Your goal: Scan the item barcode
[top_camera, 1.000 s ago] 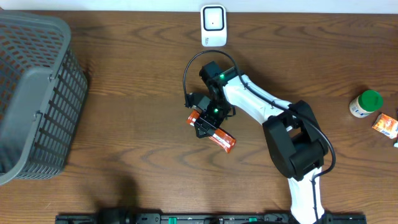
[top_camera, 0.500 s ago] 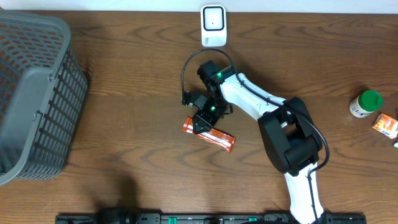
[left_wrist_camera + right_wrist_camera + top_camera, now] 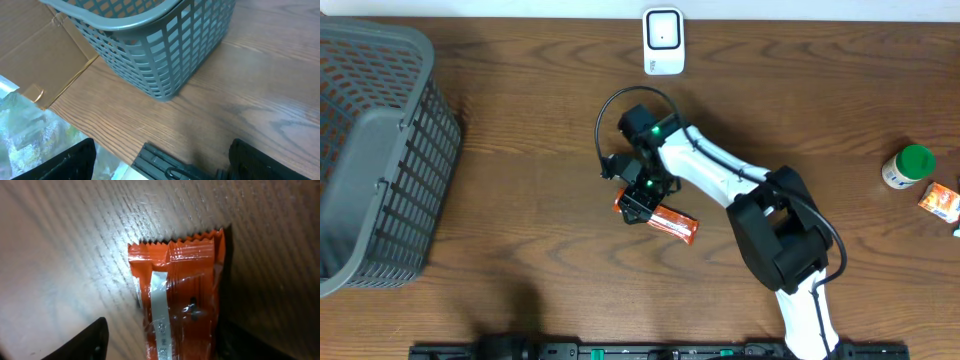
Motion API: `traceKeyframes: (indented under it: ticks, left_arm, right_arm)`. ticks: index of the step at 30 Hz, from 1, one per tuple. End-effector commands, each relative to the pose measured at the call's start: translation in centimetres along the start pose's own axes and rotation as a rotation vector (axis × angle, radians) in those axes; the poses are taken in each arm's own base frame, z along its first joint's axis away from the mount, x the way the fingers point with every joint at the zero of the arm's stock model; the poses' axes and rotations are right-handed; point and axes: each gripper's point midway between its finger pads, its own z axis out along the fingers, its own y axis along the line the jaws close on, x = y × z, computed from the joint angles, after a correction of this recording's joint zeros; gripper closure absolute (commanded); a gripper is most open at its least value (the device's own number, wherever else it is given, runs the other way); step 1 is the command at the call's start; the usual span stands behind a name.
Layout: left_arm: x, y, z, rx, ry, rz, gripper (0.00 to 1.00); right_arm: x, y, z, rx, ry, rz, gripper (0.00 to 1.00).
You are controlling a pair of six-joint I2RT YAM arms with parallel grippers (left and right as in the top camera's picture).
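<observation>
**Overhead.**
- Orange foil snack wrapper with crimped ends (image 3: 672, 223): lies flat near the middle of the brown wooden tabletop (image 3: 520, 260), well apart from the scanner.
- White barcode scanner (image 3: 663, 41): stands at the far edge.
- Right claw (image 3: 638, 205): lowered over the wrapper's left end.
- Grey plastic lattice basket (image 3: 370, 150): at the left.
- Green-capped white bottle (image 3: 907, 165) and small orange carton (image 3: 942, 201): far right.

**Left wrist.**
- Left claw (image 3: 160, 157): spread wide and empty, held high over the black mount at the table's near edge, well short of the basket.

**Right wrist.**
- The wrapper sits between the right claw's fingers, its serrated end uppermost and a pale seam strip running lengthwise.
- One finger lies against the wrapper's edge and the other stands clear of it, so the claw is open and straddling, not gripping.
- No barcode is visible on this face.

**Handling, as judged.**
- The wrapper looks light, soft and crinkly, and its film is probably slippery.
- The contents may crush under a hard pinch.
- Best held across the narrow width at mid-body, since the crimped end would fold.
</observation>
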Motion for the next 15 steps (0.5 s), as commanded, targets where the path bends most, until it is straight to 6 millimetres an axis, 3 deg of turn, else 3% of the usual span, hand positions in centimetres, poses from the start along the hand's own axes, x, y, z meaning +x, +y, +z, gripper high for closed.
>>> traceKeyframes:
  ticks: [1, 3, 6, 12, 15]
  left_arm:
    - [1.8, 0.4, -0.2, -0.014, 0.061, 0.025, 0.14]
    - [1.8, 0.4, -0.2, -0.014, 0.061, 0.025, 0.14]
    - [1.8, 0.4, -0.2, -0.014, 0.061, 0.025, 0.14]
    - [1.8, 0.4, -0.2, -0.014, 0.061, 0.025, 0.14]
    - [1.8, 0.4, -0.2, -0.014, 0.061, 0.025, 0.14]
  right_arm:
    - [8.2, -5.0, 6.4, 0.201, 0.308, 0.087, 0.43]
    - [8.8, -4.9, 7.0, 0.198, 0.315, 0.088, 0.56]
    - [9.6, -5.0, 7.6, 0.197, 0.318, 0.094, 0.67]
    - [9.3, -4.9, 7.7, 0.140, 0.282, 0.123, 0.95]
    - [9.2, -4.9, 7.7, 0.138, 0.275, 0.123, 0.99]
